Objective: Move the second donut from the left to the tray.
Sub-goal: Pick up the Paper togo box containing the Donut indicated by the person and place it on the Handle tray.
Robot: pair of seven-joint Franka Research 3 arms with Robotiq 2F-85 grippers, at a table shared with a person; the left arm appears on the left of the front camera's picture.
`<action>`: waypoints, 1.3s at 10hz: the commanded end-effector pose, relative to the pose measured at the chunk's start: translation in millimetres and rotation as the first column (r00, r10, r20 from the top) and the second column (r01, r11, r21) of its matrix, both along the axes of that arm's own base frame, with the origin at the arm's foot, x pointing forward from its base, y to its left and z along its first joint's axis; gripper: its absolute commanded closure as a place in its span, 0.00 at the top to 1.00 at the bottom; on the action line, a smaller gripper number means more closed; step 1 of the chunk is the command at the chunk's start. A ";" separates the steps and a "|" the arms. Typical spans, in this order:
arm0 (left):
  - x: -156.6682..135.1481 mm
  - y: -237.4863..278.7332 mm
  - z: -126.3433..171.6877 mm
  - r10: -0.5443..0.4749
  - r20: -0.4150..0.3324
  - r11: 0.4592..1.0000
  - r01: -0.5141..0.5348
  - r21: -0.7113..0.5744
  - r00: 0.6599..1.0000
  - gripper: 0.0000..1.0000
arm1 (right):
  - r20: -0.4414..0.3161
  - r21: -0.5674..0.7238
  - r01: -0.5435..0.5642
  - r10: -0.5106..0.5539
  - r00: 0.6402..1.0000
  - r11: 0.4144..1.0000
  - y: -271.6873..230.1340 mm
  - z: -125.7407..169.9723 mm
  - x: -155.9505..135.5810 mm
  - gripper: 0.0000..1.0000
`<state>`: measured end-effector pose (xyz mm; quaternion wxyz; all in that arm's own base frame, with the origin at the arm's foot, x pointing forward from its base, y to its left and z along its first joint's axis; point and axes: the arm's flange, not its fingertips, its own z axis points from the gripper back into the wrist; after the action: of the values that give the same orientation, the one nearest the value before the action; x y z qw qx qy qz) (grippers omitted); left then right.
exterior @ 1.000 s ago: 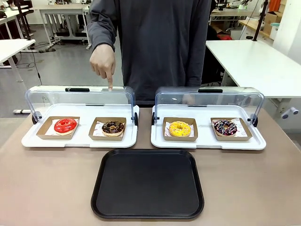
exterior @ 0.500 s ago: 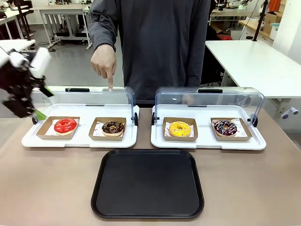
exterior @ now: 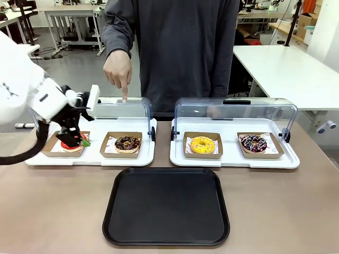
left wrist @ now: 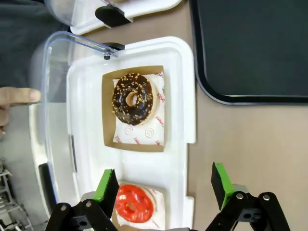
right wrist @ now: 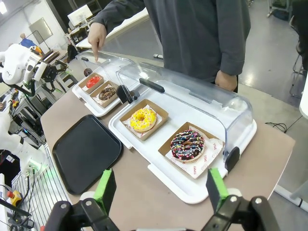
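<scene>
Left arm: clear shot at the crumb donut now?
Probably yes. The lid is swung back, nothing covers the crumb donut, and the open left gripper hangs over the red donut beside it. The person's finger is beyond the lid.

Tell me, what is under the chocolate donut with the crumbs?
White printed paper, inside a brown cardboard holder, on a white display tray. The donut hides the paper's middle.

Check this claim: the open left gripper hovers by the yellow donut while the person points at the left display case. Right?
Wrong donut: the front view shows the open left gripper by the red-glazed donut; the person's hand does point at the left display case.
</scene>
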<state>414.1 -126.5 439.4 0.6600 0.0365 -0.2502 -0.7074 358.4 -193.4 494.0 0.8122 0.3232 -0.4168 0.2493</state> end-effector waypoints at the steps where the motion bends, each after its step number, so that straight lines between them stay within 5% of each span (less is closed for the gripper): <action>1: 14.7 -7.5 -13.6 0.015 0.015 1.000 -0.015 0.002 1.000 1.00 | 0.026 0.012 -0.003 0.003 1.000 1.000 0.6 0.5 1.9 1.00; 8: 12.8 -9.7 -18.8 0.004 0.018 1.000 -0.004 0.008 1.000 1.00 | 0.026 0.012 -0.003 0.003 1.000 1.000 0.6 0.5 1.9 1.00; 13: 44.9 -23.6 -39.8 -0.009 -0.053 0.995 0.014 0.095 0.999 1.00 | 0.026 0.012 -0.003 0.003 1.000 1.000 0.6 0.5 1.9 1.00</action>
<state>446.4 -145.2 397.6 0.6549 0.0409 -0.2207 -0.7216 358.3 -193.5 493.9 0.8122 0.3234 -0.4167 0.2492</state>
